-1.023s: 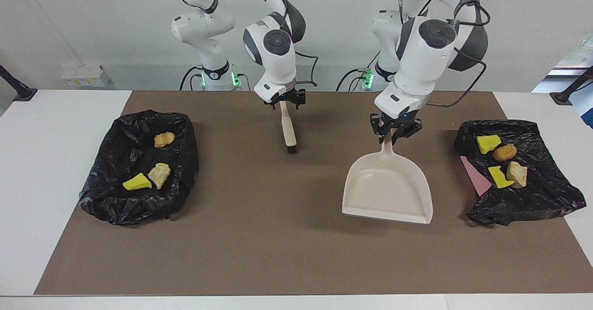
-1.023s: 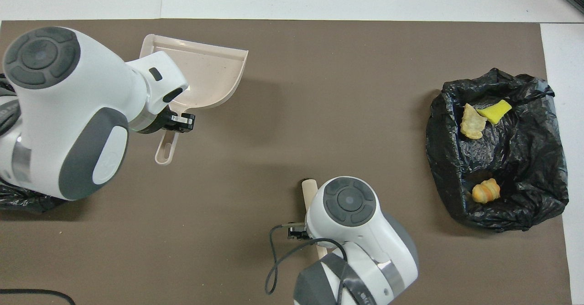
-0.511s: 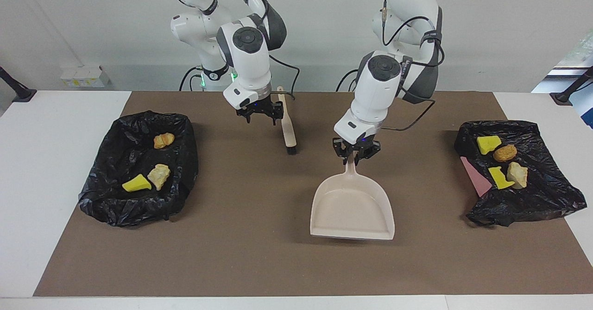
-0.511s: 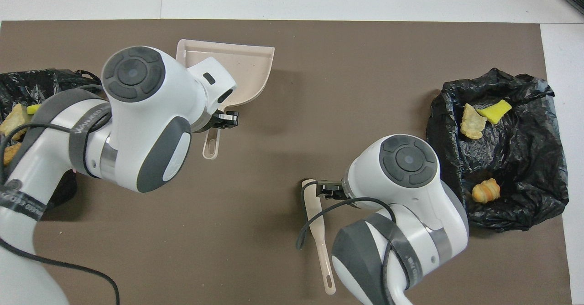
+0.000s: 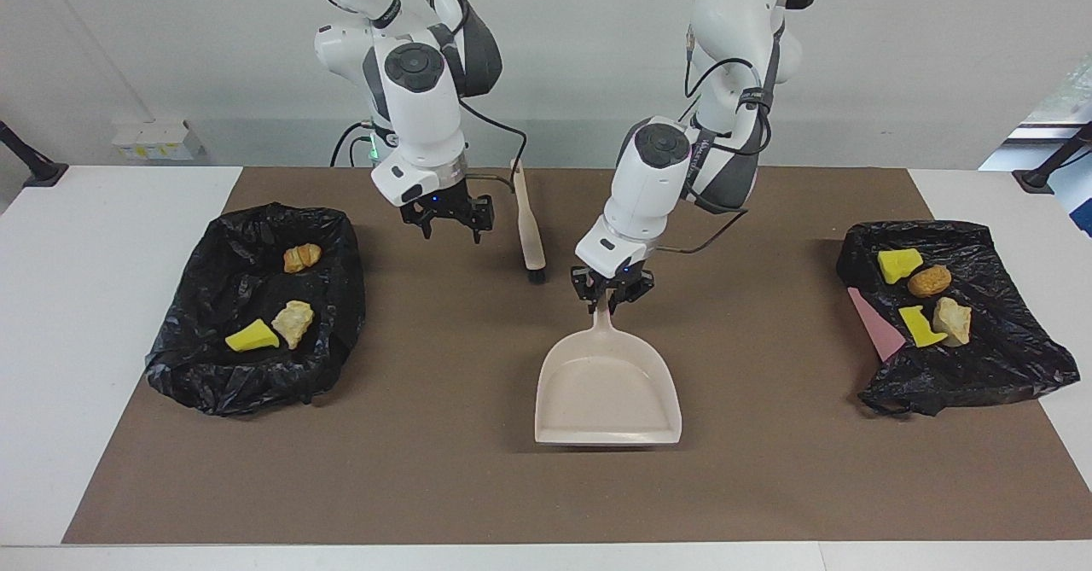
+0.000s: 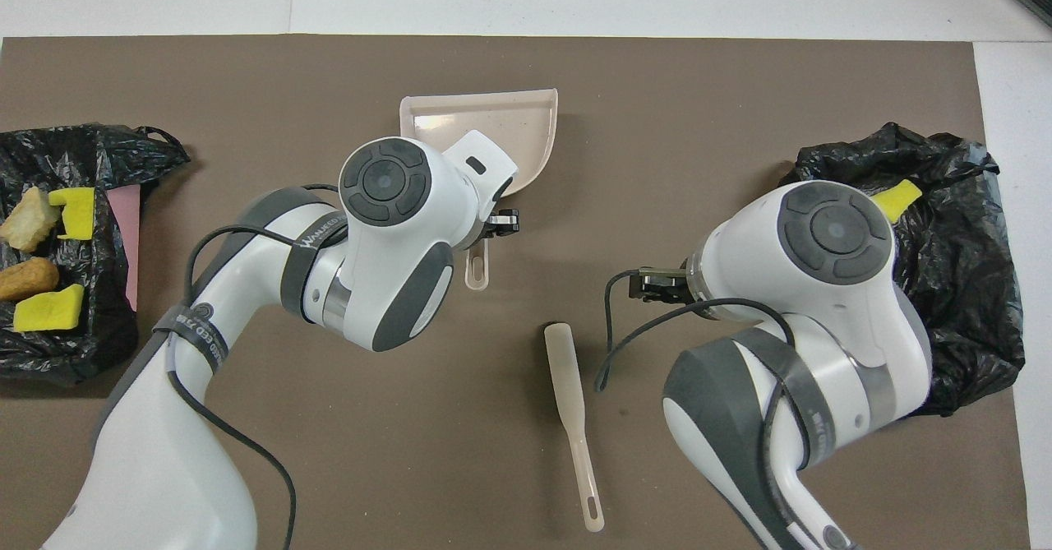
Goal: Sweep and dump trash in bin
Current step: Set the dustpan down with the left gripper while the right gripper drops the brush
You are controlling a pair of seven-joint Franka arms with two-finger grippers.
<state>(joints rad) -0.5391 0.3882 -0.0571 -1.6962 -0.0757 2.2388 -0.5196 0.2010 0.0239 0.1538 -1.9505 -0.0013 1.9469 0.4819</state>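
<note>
**Carrying an empty dustpan, brush set aside**

Facing view: left pincer point(image 5: 612, 291) clamps the dustpan point(image 5: 607, 387) handle, trash point(image 5: 926, 282) bagged toward its arm's end.

Overhead view: right pincer point(image 6: 655, 284), spread and empty (moving), hangs beside the brush point(image 6: 570, 415).

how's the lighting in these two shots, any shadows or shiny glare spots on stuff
Facing view: soft even light; a faint shadow lies under the beige plastic dustpan, whose handle the left gripper grips; the crinkled black plastic bags show small glints. Overhead view: diffuse shadows beside the arms on the brown mat, no harsh glare.
</note>
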